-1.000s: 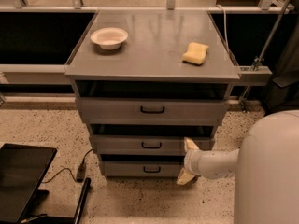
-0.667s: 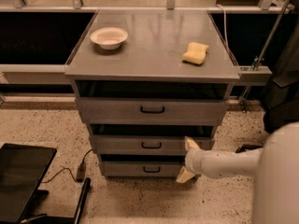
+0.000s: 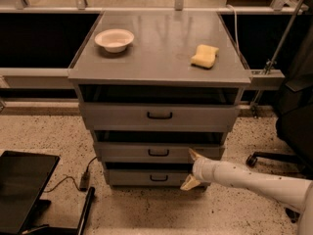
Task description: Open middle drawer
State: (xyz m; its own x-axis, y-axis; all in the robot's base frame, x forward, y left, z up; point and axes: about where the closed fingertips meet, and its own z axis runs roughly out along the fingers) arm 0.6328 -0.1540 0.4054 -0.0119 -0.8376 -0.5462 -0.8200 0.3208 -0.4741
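Observation:
The grey cabinet has three stacked drawers. The middle drawer (image 3: 127, 152) has a flat grey front with a small black bar handle (image 3: 158, 152) at its centre, and it looks pushed in. My gripper (image 3: 191, 169) is on a white arm coming in from the lower right. It sits in front of the right part of the cabinet, level with the gap between the middle and bottom drawers. It is to the right of the handle and apart from it. Its cream fingers (image 3: 194, 155) are spread one above the other, open and empty.
The taller top drawer (image 3: 117, 115) and the narrow bottom drawer (image 3: 132, 178) each have a black handle. A white bowl (image 3: 114, 39) and a yellow sponge (image 3: 204, 56) lie on the cabinet top. A black case (image 3: 22, 190) and cable lie on the floor at left. A chair base (image 3: 274, 158) stands at right.
The bulky white part of my arm has drawn back out of view to the right. The gripper has edged slightly left and stays in front of the lower drawers, still open.

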